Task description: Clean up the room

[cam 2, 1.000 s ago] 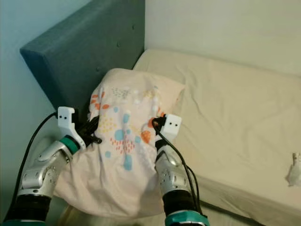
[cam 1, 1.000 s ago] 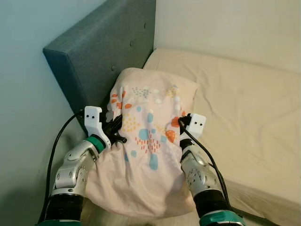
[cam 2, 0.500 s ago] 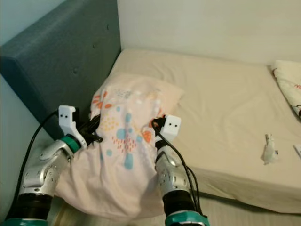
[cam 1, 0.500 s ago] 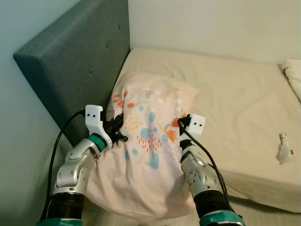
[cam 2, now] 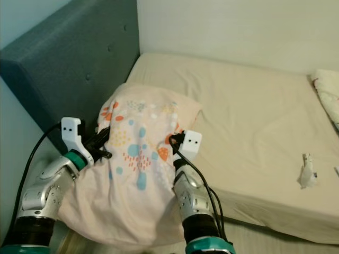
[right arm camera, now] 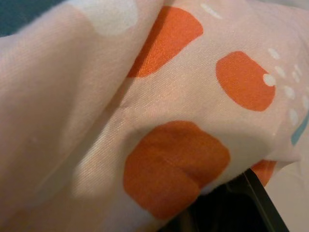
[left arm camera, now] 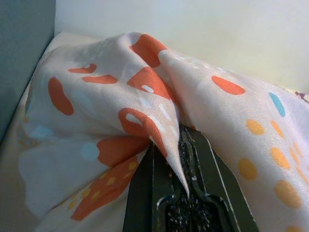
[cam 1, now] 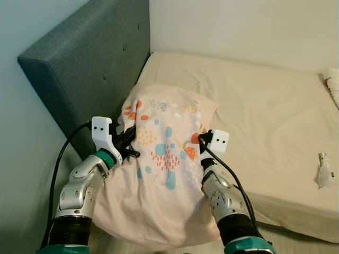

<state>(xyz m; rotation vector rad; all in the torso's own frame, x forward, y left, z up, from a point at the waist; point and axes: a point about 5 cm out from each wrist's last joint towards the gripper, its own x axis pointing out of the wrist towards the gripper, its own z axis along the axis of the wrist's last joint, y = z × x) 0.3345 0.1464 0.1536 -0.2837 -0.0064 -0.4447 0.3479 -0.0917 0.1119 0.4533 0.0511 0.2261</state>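
Currently listed, one pillow (cam 1: pixel 164 159): pale pink case printed with orange, teal and yellow spots, held up between both arms at the near left corner of the bed (cam 1: pixel 265 116), its far end lying on the mattress close to the headboard (cam 1: pixel 90 69), its near end hanging over the bed's edge.

Left gripper (cam 1: pixel 128 144): at the pillow's left side; the left wrist view shows its black fingers (left arm camera: pixel 203 164) closed narrowly, a fold of the pillowcase pinched between them.

Right gripper (cam 1: pixel 200 142): pressed against the pillow's right side, fabric draped over it; whether its fingers are clamped on the cloth cannot be told.

Bed: beige fitted sheet, lightly creased. Headboard: grey-blue, upholstered, buttoned, standing at the left.

Small crumpled white item (cam 1: pixel 322 170): on the sheet near the right edge, well apart from the pillow.

Second patterned pillow (cam 2: pixel 329 95): partly in view at the far right.
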